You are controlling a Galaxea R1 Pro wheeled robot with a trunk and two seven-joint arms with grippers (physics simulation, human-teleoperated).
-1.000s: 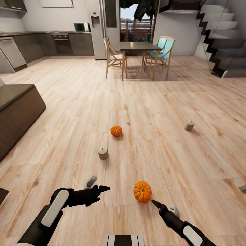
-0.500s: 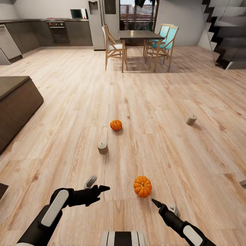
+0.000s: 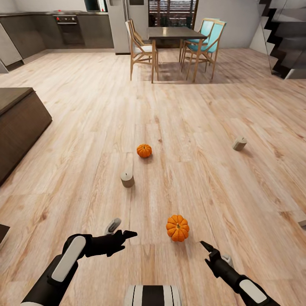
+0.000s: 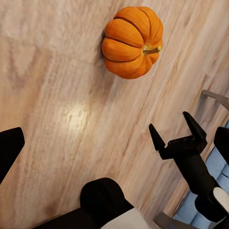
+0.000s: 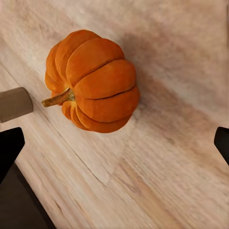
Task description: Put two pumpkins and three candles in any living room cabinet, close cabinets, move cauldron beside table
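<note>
Sitting upright on floor (image 3: 221, 140), ribbed orange pumpkin (image 3: 177, 228), right pincer (image 3: 209, 250) spread wide nearby

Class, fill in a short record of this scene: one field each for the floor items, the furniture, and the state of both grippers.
near pumpkin: small orange ribbed pumpkin on wooden floor, ahead of both grippers
far pumpkin: second orange pumpkin, farther off
candles: grey-beige stubby candle upright; another upright at right
cabinet: dark-brown low cabinet at left
left gripper: open, empty
right gripper: open, empty

Black arms (image 3: 91, 246), white panels, pointed claws
</note>
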